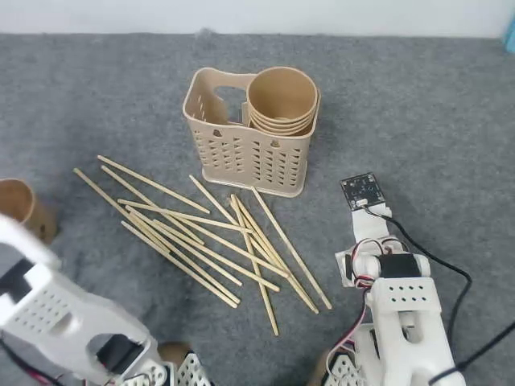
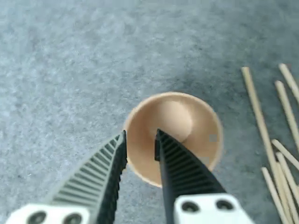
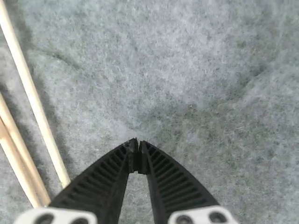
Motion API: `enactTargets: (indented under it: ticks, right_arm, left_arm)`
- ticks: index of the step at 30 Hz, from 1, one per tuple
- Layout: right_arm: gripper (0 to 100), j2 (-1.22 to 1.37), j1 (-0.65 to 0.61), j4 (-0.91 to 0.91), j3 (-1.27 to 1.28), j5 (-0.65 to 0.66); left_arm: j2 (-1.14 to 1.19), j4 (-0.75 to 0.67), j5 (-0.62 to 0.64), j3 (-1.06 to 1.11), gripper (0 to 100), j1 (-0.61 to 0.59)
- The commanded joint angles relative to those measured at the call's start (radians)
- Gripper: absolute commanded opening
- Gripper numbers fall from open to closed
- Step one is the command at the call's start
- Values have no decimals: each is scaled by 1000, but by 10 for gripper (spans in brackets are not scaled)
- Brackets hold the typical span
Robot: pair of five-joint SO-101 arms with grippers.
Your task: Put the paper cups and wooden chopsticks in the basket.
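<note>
A tan slotted basket [image 1: 233,149] stands upright at the back centre, with a stack of paper cups [image 1: 282,96] in its right compartment. Several wooden chopsticks [image 1: 201,233] lie scattered on the grey carpet in front of it. One loose paper cup [image 1: 16,205] sits at the far left edge. My left gripper [image 2: 140,135] is open just over that cup [image 2: 187,121], both fingers still above the rim. My right gripper [image 3: 138,156] is shut on nothing, low over bare carpet beside two or three chopsticks [image 3: 28,88].
The left arm [image 1: 48,314] fills the front left corner and the right arm [image 1: 402,297] the front right, its black cable trailing to the right. Bare carpet lies to the right of the basket and behind it. The basket's left compartment [image 1: 217,100] looks empty.
</note>
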Motion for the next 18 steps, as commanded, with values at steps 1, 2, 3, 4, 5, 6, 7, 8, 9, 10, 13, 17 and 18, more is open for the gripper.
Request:
enactTargets:
  ticks: [1,2,3,4,5,6,7,8,9,10,13,17,18]
  right_arm:
    - [9,-2,-10,-15,-8,15]
    - [9,-2,-10,-15,-8,15]
    - [9,-2,-10,-15,-8,15]
    - [9,-2,-10,-15,-8,17]
    - [9,-2,-10,-15,-8,17]
    - [9,-2,-10,-15,-8,18]
    - [9,-2,-10,-15,-8,18]
    - [9,-2,-10,-15,-8,20]
    - [9,-2,-10,-15,-8,20]
    - [9,-2,-10,-15,-8,21]
    - [9,-2,-10,-13,-8,21]
    - [9,-2,-10,-12,-8,23]
    - [9,-2,-10,-12,-8,23]
  left_arm:
    - [-103,35,-5,88,94,94]
    - [-120,35,-6,131,94,112]
    - [-138,35,-8,173,94,130]
    - [-163,35,-11,211,94,146]
    - [-189,35,-26,246,94,160]
    - [-221,35,-38,280,94,173]
    - [-256,34,-44,312,94,181]
    - [-292,34,-46,340,94,187]
    - [-328,31,-48,367,94,189]
    - [-356,29,-48,390,94,189]
    - [-402,-28,-49,464,94,186]
    - [-377,-152,-49,561,94,175]
    - [-365,-178,-49,581,94,173]
